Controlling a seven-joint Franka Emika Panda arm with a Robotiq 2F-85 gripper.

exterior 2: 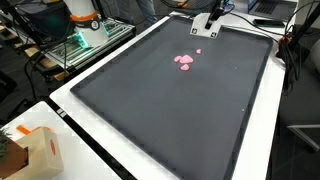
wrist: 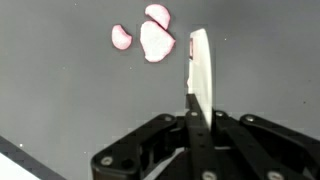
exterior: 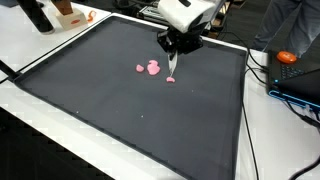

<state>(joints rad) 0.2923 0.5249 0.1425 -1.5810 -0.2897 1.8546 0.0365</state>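
Down at 6 o'clock in the wrist view the black jaws stand narrow, pinched on the foot of a white strip (wrist: 200,70), a thin flat piece that rises from them straight toward 12 o'clock. Its rounded far end stands over the dark mat (wrist: 60,100).

Just beyond, at about 9 o'clock from the strip's upper end, lies the largest pink piece (wrist: 157,42), close beside the strip's edge. Whether the two touch cannot be told. From the jaws this piece sits at roughly 11 o'clock, apart from them by most of the strip's length. A smaller pink bit (wrist: 122,38) lies at 9 o'clock of the largest piece, near it but separate, and a third pink bit (wrist: 158,14) lies at its 12 o'clock, seemingly touching it.

In an exterior view the strip (exterior: 173,65) hangs down from the jaws to the mat (exterior: 120,110). The largest pink piece (exterior: 153,68) lies at its 9 o'clock, and one more small pink bit (exterior: 170,79) lies just by the strip's lower tip. In an exterior view from farther off, the pink cluster (exterior 2: 184,61) lies in the far part of the mat (exterior 2: 170,110), at about 7 o'clock of the jaws.

Farther out, the mat covers most of a white desk (exterior: 30,120), with an orange object (exterior: 287,57) past the mat's edge at 3 o'clock. In an exterior view a cardboard box (exterior 2: 35,150) sits on a desk corner at 8 o'clock, well apart from the pink pieces.
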